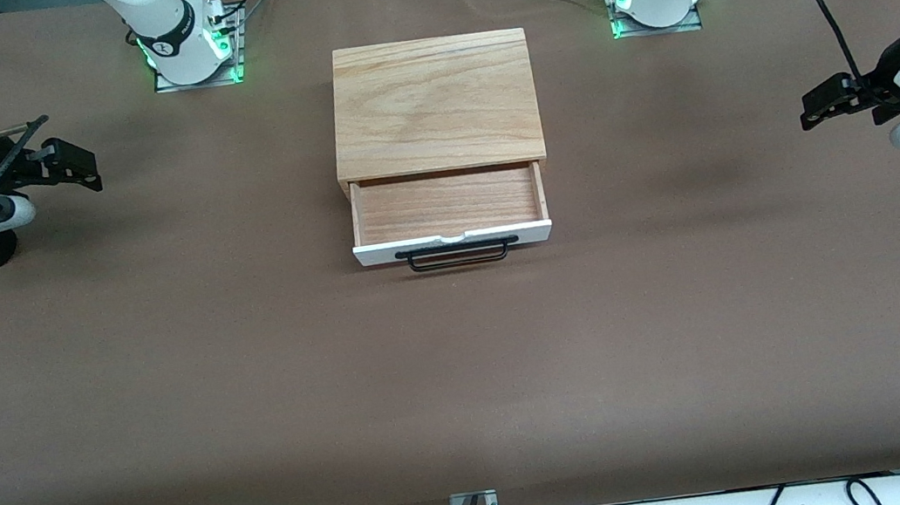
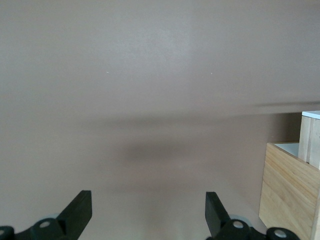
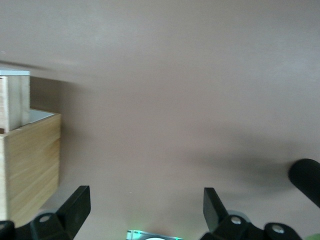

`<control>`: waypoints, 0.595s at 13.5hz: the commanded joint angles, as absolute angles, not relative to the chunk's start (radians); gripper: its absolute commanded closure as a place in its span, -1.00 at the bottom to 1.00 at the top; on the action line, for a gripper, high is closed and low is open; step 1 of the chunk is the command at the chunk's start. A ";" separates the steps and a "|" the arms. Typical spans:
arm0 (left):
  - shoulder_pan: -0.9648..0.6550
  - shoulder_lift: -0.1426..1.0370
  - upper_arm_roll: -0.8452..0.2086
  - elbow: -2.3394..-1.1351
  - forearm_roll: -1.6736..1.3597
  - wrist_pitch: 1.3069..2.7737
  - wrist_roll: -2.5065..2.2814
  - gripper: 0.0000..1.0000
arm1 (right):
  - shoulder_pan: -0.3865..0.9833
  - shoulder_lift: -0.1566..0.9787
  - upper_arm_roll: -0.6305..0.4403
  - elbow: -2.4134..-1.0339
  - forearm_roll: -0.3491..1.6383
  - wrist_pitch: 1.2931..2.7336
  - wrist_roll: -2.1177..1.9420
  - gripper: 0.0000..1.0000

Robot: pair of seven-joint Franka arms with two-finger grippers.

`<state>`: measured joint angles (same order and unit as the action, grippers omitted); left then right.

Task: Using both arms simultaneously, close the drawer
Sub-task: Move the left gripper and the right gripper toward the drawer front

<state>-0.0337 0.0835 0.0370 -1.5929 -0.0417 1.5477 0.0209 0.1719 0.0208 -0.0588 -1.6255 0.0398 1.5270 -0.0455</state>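
— So where does the drawer (image 1: 449, 215) sit right now?

— Pulled out of the oak box (image 1: 434, 105) at the middle of the surface (image 1: 467, 373), its reddish-brown inside showing. Its white front panel (image 1: 453, 242) and black bar handle (image 1: 457, 255) face the front camera, so it lies nearer to that camera than the box.

— And the end effectors?

— Both hang well apart from it. The left end effector (image 1: 813, 109) is over the left arm's end of the surface, fingers spread apart and empty. The right end effector (image 1: 75, 169) is over the right arm's end, likewise spread and holding nothing. Each points almost straight down, at the surface.

— Which is closer?

— Neither, as far as I can judge; the drawer lies roughly midway between them. Each wrist view catches only a corner of the box.

— What does the push turn on?

— The panel's long axis runs from one arm's end toward the other, and the drawer slides across that axis, away from the front camera. I reckon each arm must reach its own end of the panel in front of the drawer, then press evenly.
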 commanded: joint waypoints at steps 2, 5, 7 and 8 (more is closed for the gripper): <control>-0.043 0.149 0.035 -1.549 -0.141 1.543 0.014 -1.00 | 0.175 0.090 -0.051 -1.621 0.159 1.581 -0.041 -1.00; -0.076 0.277 0.034 -1.520 -0.311 1.574 0.011 -1.00 | 0.244 0.193 -0.048 -1.620 0.256 1.686 -0.034 -1.00; -0.132 0.342 0.035 -1.494 -0.321 1.601 -0.002 -1.00 | 0.294 0.256 -0.048 -1.617 0.307 1.761 -0.034 -1.00; -0.146 0.366 0.034 -1.487 -0.330 1.627 -0.006 -1.00 | 0.302 0.296 -0.048 -1.612 0.339 1.796 -0.032 -1.00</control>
<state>-0.1075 0.2975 0.0280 -1.5593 -0.3045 1.6190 0.0159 0.2820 0.2409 -0.0463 -1.6308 0.2876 1.7508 -0.0405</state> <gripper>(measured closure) 0.000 0.000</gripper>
